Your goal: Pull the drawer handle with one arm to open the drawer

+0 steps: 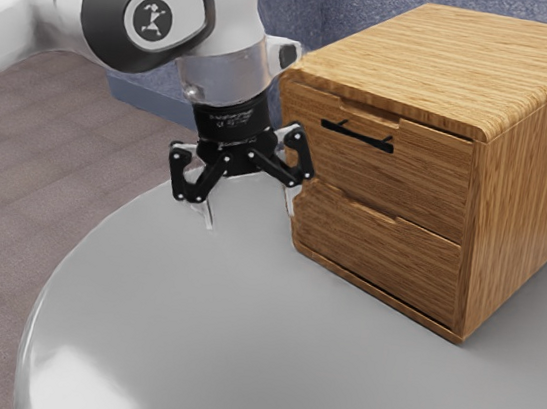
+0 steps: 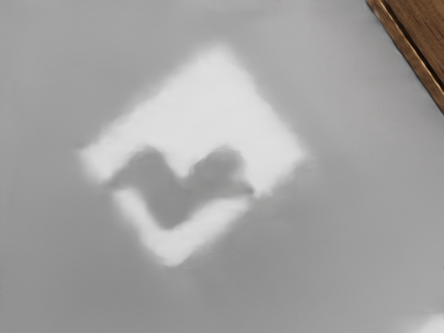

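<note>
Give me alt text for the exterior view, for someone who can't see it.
A white robot arm hangs its black jaws, spread open, above a round grey table, close beside the front corner of a wooden cabinet. Its upper drawer, with a black handle, and lower drawer look shut.

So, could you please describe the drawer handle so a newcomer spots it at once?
Find the wooden cabinet on the round grey table. Its upper drawer carries a thin black bar handle, the only dark fitting on the wood; the lower drawer shows none.
</note>
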